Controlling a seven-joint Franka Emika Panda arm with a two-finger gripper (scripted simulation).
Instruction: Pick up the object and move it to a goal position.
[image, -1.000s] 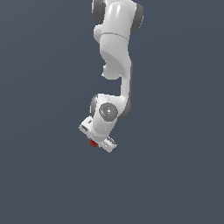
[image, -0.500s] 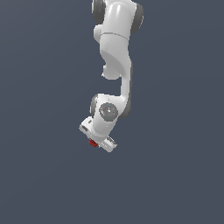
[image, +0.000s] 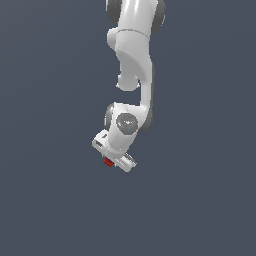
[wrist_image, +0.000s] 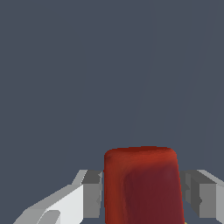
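**Red object pinched at the arm's tip**

Around the arm, every direction shows the same flat slate-grey backdrop: no table edge, floor line, wall or shadow can be made out in either view, so whether any surface lies under the gripper cannot be told.

From twelve o'clock in the exterior view the white arm (image: 134, 55) hangs down, bends at a grey-capped joint and ends in the gripper (image: 113, 161), which points toward roughly seven o'clock. A small red object (image: 107, 161) peeks out at the gripper's tip, touching it, with grey background all around and nothing near it.

Seen from the wrist, the object (wrist_image: 142, 186) is a blocky dark-red body with a rounded end, filling the space between the two grey-white fingers (wrist_image: 89, 194). The jaws sit against its two sides, pinching it. A tiny yellow speck shows at one lower corner of the red body; its bent handle is not visible from here.

Nothing stands between the gripper and the surrounding grey.
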